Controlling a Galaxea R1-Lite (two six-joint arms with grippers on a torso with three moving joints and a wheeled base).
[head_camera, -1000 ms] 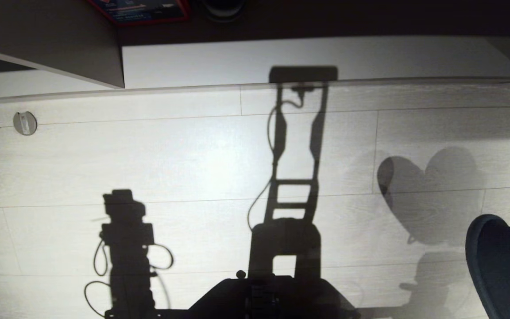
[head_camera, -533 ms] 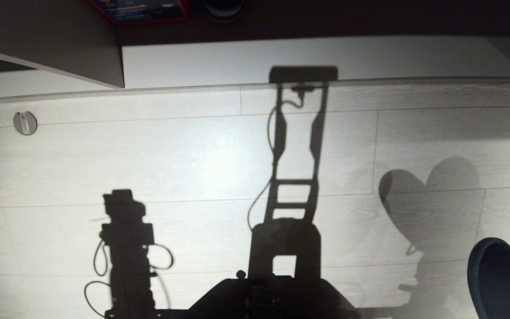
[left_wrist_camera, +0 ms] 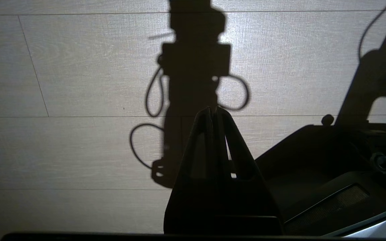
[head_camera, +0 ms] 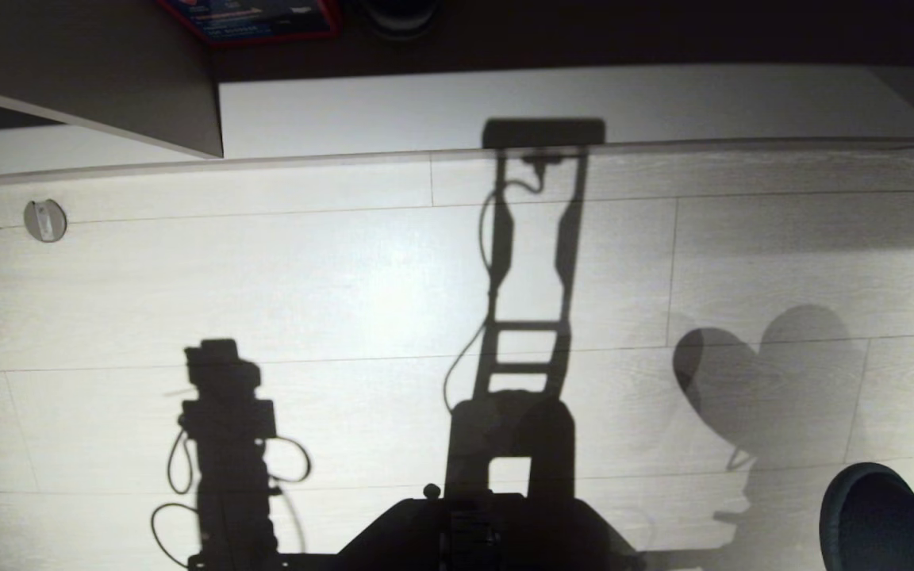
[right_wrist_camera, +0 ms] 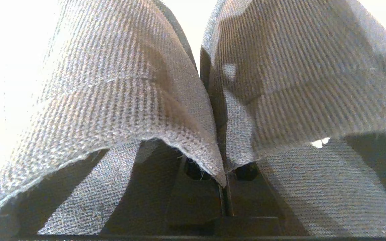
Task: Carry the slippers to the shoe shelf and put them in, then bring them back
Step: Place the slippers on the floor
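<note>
Head cam: you've got the slippers at bottom-right corner, over the pale floor, shoe shelf up top. L wrist cam: left gripper pressed together, empty. R wrist cam: right gripper pinched tight on both slippers' inner edges.

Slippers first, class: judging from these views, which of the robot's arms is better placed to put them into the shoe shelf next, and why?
The right. Its end effector is already shut on the slippers, pinching both by their inner edges. The left end effector is shut and empty above the floor. The shoe shelf lies ahead.
</note>
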